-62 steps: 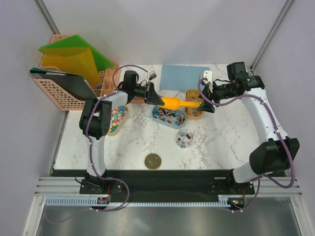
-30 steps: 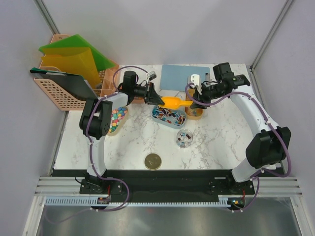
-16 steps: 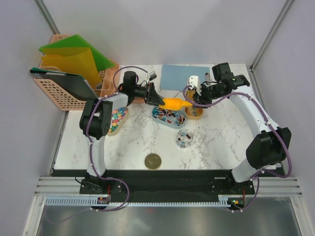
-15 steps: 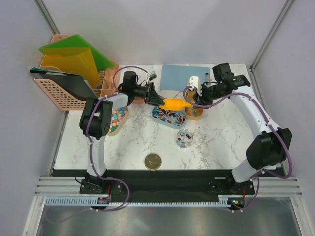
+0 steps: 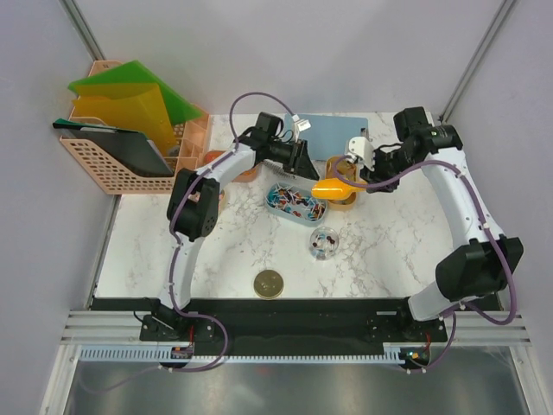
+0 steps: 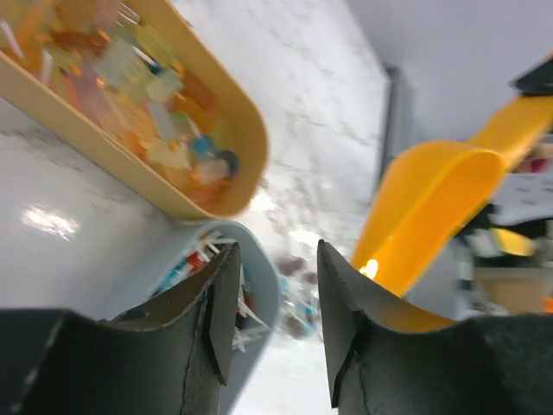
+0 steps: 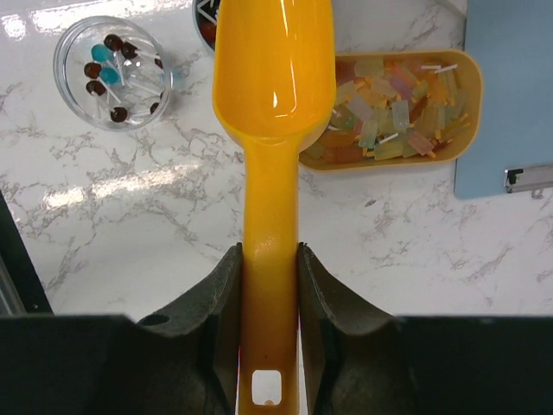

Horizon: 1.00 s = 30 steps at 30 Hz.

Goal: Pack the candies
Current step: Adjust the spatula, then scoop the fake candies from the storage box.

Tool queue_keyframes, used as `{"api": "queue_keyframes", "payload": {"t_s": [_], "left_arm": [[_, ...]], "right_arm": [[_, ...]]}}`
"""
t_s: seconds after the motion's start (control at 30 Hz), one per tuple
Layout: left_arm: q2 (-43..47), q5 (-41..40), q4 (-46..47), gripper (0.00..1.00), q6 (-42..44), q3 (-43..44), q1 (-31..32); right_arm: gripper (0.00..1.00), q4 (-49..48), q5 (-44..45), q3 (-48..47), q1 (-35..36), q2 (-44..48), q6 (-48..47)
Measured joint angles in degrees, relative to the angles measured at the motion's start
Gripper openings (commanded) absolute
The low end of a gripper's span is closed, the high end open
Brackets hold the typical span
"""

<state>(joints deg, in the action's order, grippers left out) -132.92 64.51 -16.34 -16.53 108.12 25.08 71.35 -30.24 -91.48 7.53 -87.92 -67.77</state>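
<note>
My right gripper is shut on the handle of the long orange scoop. It also shows in the right wrist view, where the scoop's bowl is empty and hangs beside a tan tray of pastel and orange candies. A clear round cup holds a few dark and blue candies. My left gripper is open and empty above a blue tray of wrapped candies. In the left wrist view it has the scoop to its right.
A round gold lid lies near the front edge. A peach basket with coloured folders stands at the back left, and a blue mat lies at the back. An orange dish peeks out under the left arm.
The left gripper has let go of the scoop and swung right, over the blue tray. The right gripper has drawn the scoop to the right, over the tan tray.
</note>
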Motion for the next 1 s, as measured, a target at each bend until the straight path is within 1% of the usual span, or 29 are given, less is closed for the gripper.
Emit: {"api": "queue_keyframes", "payload": {"t_s": [0.07, 0.13, 0.17, 0.23, 0.27, 0.3, 0.4, 0.5, 0.6, 0.77, 1.0], "left_arm": [[0.4, -7.9, -5.7, 0.42, 7.6, 2.5, 2.0], [1.7, -14.7, -9.9, 0.36, 13.9, 1.7, 2.4], [2.6, -17.7, -11.6, 0.26, 16.5, 0.5, 1.9], [4.8, -22.9, -14.1, 0.18, 21.1, -3.4, -0.2], [6.0, -24.8, -14.9, 0.06, 23.1, -5.5, -1.7], [7.1, -26.6, -15.7, 0.02, 24.5, -7.5, -3.5], [11.1, -30.2, -16.7, 0.02, 28.5, -13.7, -8.0], [14.9, -33.2, -16.8, 0.02, 31.3, -18.8, -10.0], [16.7, -34.4, -16.8, 0.02, 33.0, -21.7, -9.2], [16.9, -34.5, -16.7, 0.02, 34.2, -24.9, -7.7], [16.9, -34.8, -16.4, 0.02, 35.7, -25.8, -7.4]], "right_arm": [[0.00, 2.7, 1.5, -3.6, 0.3, -2.6, 0.0], [0.00, 3.7, 3.1, -7.5, 0.7, -5.7, -0.1], [0.00, 3.7, 4.0, -9.1, 1.0, -7.1, -0.2], [0.00, 3.8, 5.8, -11.3, 1.7, -9.1, -0.3], [0.00, 3.8, 6.9, -12.0, 2.4, -9.9, -0.4], [0.00, 3.8, 7.9, -12.4, 3.3, -10.5, -0.5], [0.00, 4.3, 9.9, -12.5, 6.2, -11.8, -0.2], [0.00, 4.8, 11.1, -12.5, 8.9, -13.1, 1.1], [0.00, 5.1, 12.3, -12.5, 10.2, -14.3, 3.1], [0.00, 5.5, 15.4, -12.5, 11.6, -16.3, 6.9], [0.00, 5.9, 20.2, -14.0, 14.9, -20.2, 13.2]]}}
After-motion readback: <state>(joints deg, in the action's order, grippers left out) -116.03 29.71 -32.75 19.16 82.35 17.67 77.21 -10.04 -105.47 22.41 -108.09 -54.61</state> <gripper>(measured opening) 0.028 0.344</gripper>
